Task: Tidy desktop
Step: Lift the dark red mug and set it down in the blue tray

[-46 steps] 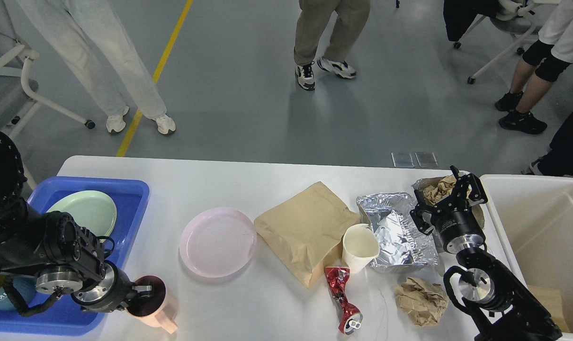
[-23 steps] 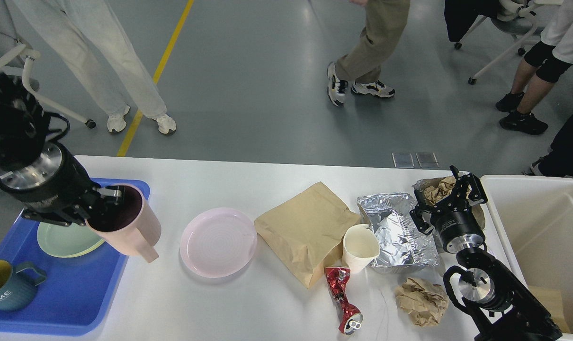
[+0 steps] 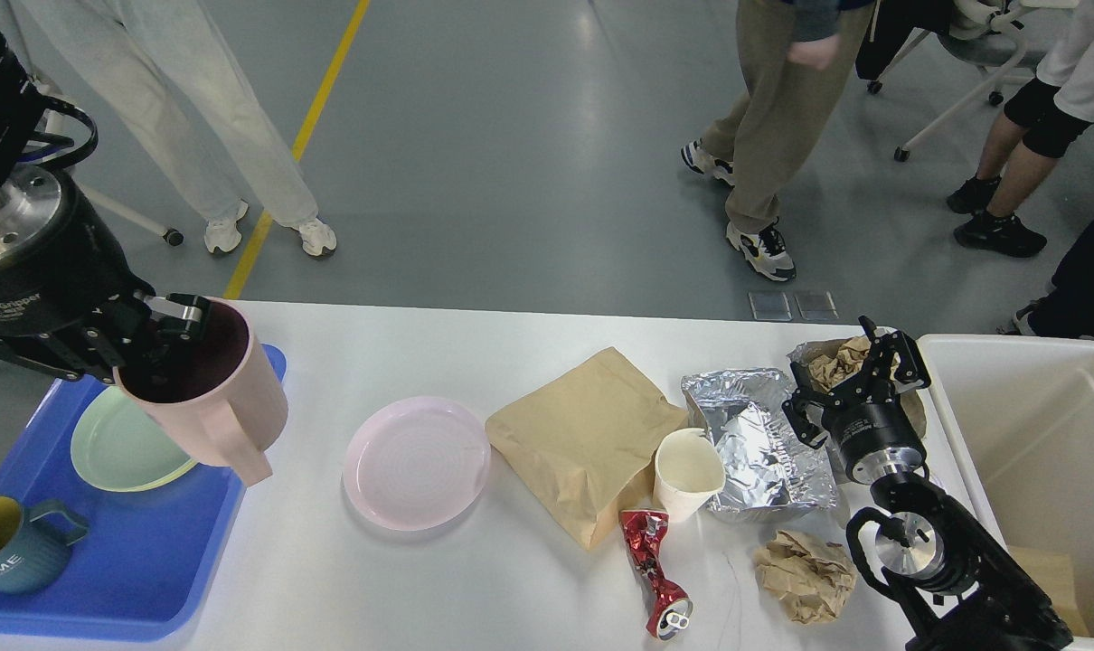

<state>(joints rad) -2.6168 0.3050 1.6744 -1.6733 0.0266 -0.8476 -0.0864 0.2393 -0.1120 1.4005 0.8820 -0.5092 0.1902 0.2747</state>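
The white desktop (image 3: 393, 579) carries a pink plate (image 3: 416, 461), a brown paper bag (image 3: 583, 438), a white paper cup (image 3: 685, 472), a crushed red can (image 3: 654, 571), a foil tray (image 3: 757, 443) and a crumpled paper ball (image 3: 805, 574). My left gripper (image 3: 163, 330) is shut on the rim of a pink mug (image 3: 211, 398), held in the air over the right edge of the blue tray (image 3: 140, 579). My right gripper (image 3: 881, 357) is open, its fingers on either side of crumpled brown paper (image 3: 832, 362) at the back right.
The blue tray holds a green plate (image 3: 117, 445) and a blue mug (image 3: 9, 547). A white bin (image 3: 1044, 452) stands at the right end of the table. Several people stand on the grey floor beyond the far edge.
My left arm has lifted the pink mug from the table's front edge up and back over the blue tray. The right arm has not moved. A person behind has walked to the right.
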